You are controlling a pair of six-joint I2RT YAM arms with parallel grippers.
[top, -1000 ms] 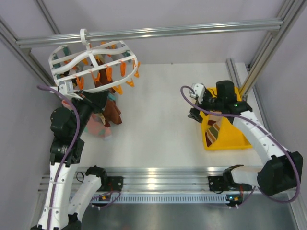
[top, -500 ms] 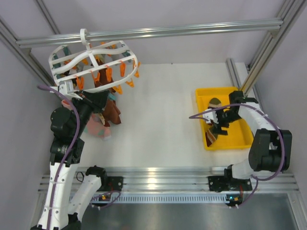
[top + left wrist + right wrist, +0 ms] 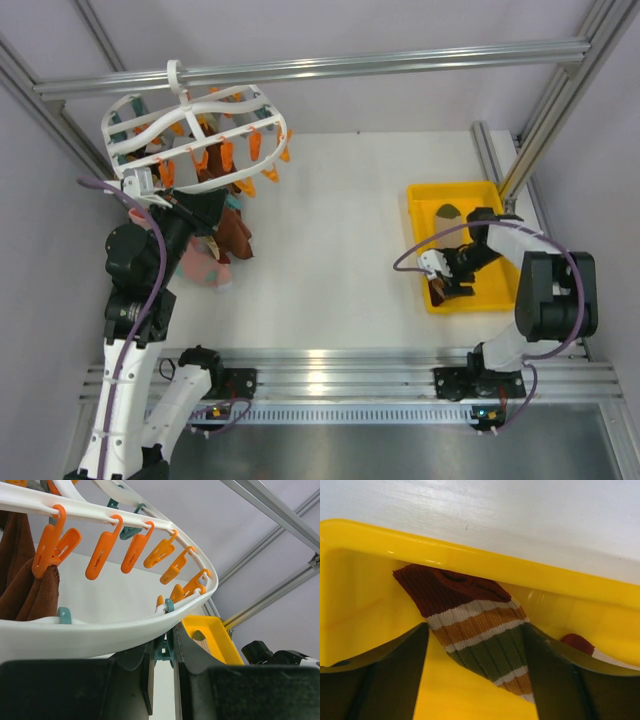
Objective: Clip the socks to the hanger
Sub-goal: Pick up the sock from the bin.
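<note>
Right claw wide, straddling striped sock in tray, right of frame. Descend, pinch mid-band, clear of tray wall. Left claw narrow, gripping teal clip under hanger, upper left.

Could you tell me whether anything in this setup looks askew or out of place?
The large round white plastic ring hanger looks tilted rather than level under the aluminium rail, seemingly because the left gripper pinches a teal clip at its rim and pulls that side. Nothing else stands out.
</note>
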